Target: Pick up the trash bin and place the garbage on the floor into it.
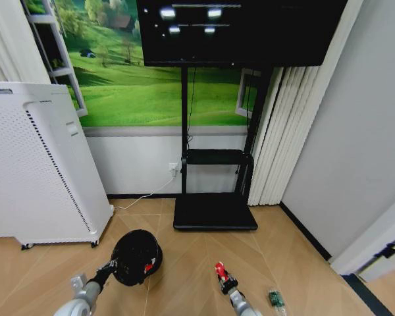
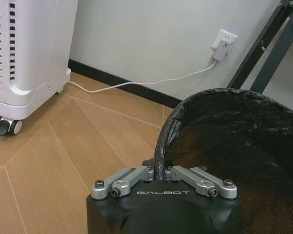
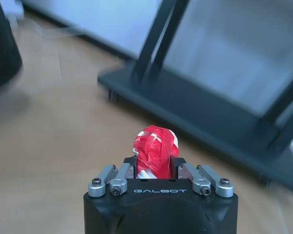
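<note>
- Right gripper (image 3: 159, 168) is clamping the crumpled red-and-white wrapper (image 3: 155, 151), held above the floor (image 1: 184, 263), apart from the trash bin (image 1: 136, 257).
- Left gripper (image 2: 161, 170) is pinching the bin's rim, clenched on the black liner (image 2: 224, 126).
- Risk: I'm gripping the rim thinly, so the bin may be tilting or slipping.
- Risk: releasing off-centre, the wrapper misses.
- Clear-green bottle (image 1: 275, 299) is lying on the floor beside my right arm.
</note>
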Controlling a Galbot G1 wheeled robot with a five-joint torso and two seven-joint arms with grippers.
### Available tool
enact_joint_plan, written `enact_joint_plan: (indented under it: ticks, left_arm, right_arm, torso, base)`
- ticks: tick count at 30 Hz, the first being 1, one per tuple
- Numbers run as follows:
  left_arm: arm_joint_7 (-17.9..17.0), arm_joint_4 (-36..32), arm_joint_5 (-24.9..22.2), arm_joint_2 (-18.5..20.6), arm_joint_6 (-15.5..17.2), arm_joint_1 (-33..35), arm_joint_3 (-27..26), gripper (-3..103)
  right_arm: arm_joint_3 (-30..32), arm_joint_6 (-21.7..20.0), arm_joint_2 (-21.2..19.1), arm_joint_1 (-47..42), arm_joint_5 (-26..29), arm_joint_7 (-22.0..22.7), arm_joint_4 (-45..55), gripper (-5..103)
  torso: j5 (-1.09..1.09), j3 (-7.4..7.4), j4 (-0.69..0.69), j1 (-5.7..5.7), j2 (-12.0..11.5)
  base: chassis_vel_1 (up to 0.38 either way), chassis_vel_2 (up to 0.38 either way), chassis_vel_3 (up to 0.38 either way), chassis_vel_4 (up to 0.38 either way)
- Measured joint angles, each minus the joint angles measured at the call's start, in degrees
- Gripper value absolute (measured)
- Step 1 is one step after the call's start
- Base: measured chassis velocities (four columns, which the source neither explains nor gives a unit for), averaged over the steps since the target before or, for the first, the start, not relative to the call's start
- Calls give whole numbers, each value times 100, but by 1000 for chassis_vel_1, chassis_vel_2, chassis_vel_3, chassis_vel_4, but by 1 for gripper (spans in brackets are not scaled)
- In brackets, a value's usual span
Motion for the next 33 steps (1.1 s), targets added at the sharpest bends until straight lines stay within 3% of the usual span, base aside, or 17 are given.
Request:
enact_joint_plan:
  ticks: [2,9,12,14,22,27,33]
  left_arm:
    - [-53,58,-39,1,36,-105,98,3]
    - [-23,100,-130,156,81,-470,700,3]
    - [178,98,-94,262,84,-562,980,3]
    - [522,113,12,320,80,-579,1156,3]
    - [1197,203,663,301,-46,-537,1620,3]
    - [1263,328,825,223,-85,-792,2033,3]
    - [1264,444,956,138,-96,-1018,2433,3]
  right_arm:
    - [-67,-30,-366,-152,90,-2,865,35]
    - [-220,22,-665,-512,-157,-63,2000,35]
    - [-362,156,-794,-691,-274,-167,2395,35]
    - [-508,218,-911,-813,-464,-219,2667,35]
    - [-735,737,-1000,-1159,-1098,-394,2726,35]
    - [-909,1131,-990,-1335,-1322,-653,2693,35]
    - [-1119,1323,-944,-1321,-1460,-831,2488,35]
  torso:
    - [-1,0,2,0,1]
    - [2,0,-2,0,2]
    - [-2,0,-1,0,2]
    - [1,0,1,0,2]
    - [-1,0,1,-1,2]
    - [0,-1,0,-1,2]
    - [0,0,-1,-1,2]
  base:
    - [0,0,0,0]
    - [0,0,0,0]
    - [0,0,0,0]
    - [0,0,0,0]
    - [0,0,0,0]
    - [0,0,0,0]
    - [0,0,0,0]
